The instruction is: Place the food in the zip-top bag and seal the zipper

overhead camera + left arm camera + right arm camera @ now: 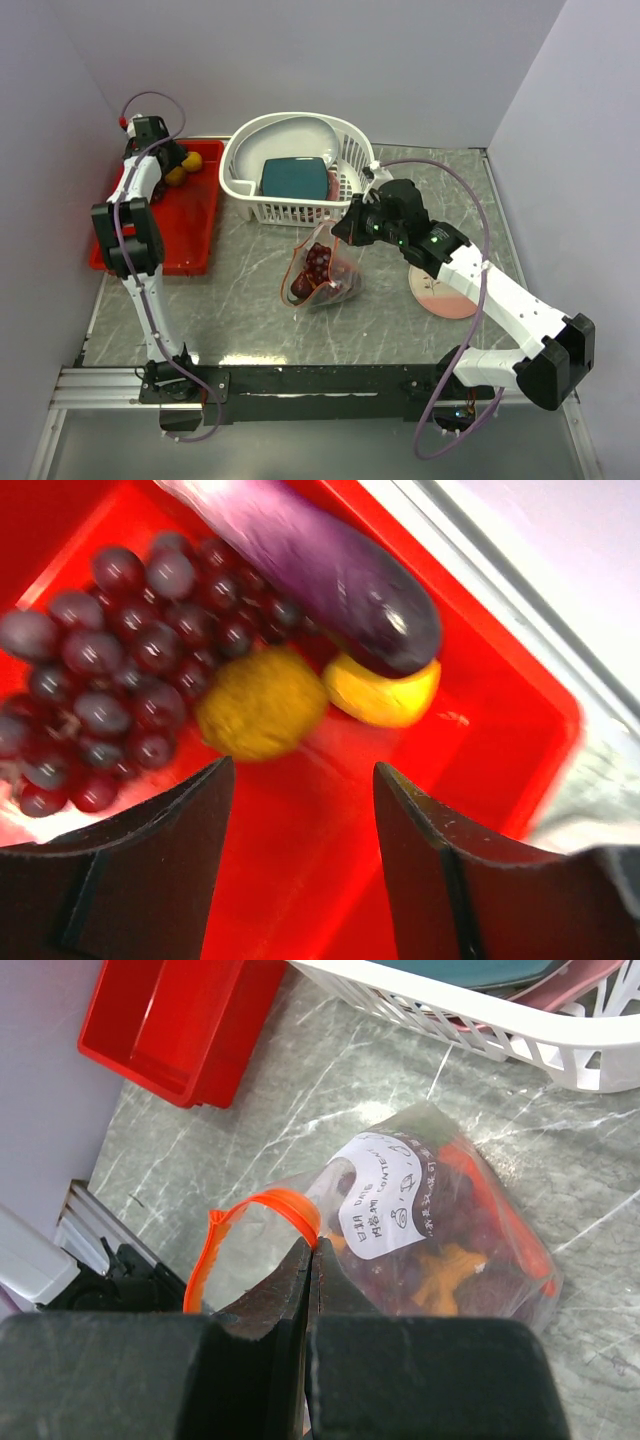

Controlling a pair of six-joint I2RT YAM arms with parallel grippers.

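Note:
In the left wrist view a dark grape bunch [100, 670], a purple eggplant [330, 570] and two yellow fruits [262, 702] lie in the red tray [480, 750]. My left gripper [300, 770] hangs open just above them, holding nothing. It is at the tray's far end [165, 160]. The zip-top bag [320, 272] lies mid-table with its mouth open, grapes [316, 262] and an orange carrot [445, 1270] inside. My right gripper [312, 1243] is shut on the red-orange zipper [225, 1235] at the bag's mouth and holds that edge up. No fish shows.
The white slotted basket [345, 150] with a teal dish [295, 178] stands just behind the bag. A pink-and-cream plate [445, 295] lies under my right arm. The red tray [195, 230] sits at the left, against the side wall.

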